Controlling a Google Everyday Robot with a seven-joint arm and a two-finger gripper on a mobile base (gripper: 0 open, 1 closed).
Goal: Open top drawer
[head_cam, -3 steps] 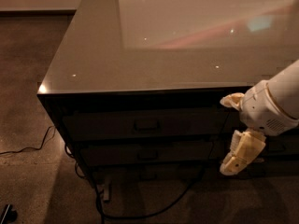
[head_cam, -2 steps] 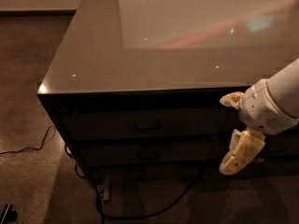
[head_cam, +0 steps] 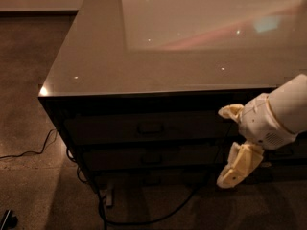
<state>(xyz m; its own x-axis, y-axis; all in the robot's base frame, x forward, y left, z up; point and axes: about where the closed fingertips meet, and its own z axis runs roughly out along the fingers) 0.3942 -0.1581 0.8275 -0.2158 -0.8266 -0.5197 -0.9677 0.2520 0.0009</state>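
Note:
The top drawer (head_cam: 144, 127) is a dark brown front panel just under the glossy grey countertop (head_cam: 158, 56), closed flush, with a small rectangular handle (head_cam: 150, 128) at its centre. My gripper (head_cam: 228, 145) is at the right, in front of the drawer fronts, to the right of the handle and apart from it. One yellowish finger (head_cam: 231, 111) points left at the top drawer's height; the other (head_cam: 238, 167) hangs lower, near the bottom drawer. The fingers are spread wide and hold nothing.
Two alike dark drawer fronts (head_cam: 148, 156) sit below the top drawer. A black cable (head_cam: 158, 217) loops on the brown floor under the cabinet, and another cable (head_cam: 29, 152) runs off to the left. A small dark object (head_cam: 7, 219) lies at the bottom left corner.

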